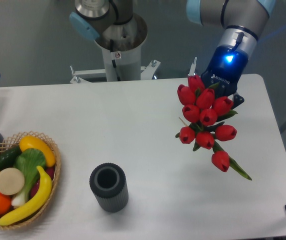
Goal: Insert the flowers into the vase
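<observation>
My jaws (pixel 222 90) seem clamped on the flowers (pixel 206 120) (fingers hidden behind buds), and I worry splayed stems could miss the narrow-mouthed vase (pixel 108 187) or tip it.

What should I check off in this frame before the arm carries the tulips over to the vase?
1. Flowers held off the table by the hand: ok.
2. Grip on the stems: cannot tell, buds hide the fingers.
3. Vase upright, opening unobstructed: ok.
4. Bunch lined up over the vase: not ok, it hangs far to the right of it.
5. Stem ends pointing down toward the opening: cannot tell, the stems are mostly hidden.
6. Basket apart from the vase: ok.
</observation>
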You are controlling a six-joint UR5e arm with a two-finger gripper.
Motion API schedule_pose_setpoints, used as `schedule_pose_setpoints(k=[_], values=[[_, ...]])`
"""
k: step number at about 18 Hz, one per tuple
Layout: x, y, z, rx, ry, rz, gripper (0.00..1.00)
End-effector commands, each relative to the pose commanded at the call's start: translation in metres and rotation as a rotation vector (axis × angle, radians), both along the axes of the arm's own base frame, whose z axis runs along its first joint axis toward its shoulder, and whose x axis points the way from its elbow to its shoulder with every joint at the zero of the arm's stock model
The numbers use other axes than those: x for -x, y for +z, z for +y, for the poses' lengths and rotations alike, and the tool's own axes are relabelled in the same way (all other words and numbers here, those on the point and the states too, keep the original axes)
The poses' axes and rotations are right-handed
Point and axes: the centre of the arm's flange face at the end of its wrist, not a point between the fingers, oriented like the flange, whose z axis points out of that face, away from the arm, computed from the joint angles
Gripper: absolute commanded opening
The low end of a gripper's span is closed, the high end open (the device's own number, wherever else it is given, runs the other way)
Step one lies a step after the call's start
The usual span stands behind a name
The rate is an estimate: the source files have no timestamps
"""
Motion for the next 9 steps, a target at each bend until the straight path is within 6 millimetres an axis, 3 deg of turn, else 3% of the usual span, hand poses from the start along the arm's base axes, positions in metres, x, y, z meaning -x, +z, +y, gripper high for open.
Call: schedule_pose_setpoints(k=[9], values=[[-0.0012, -0.0007, 0.0032, -0.001, -0.007, 0.0, 0.28]])
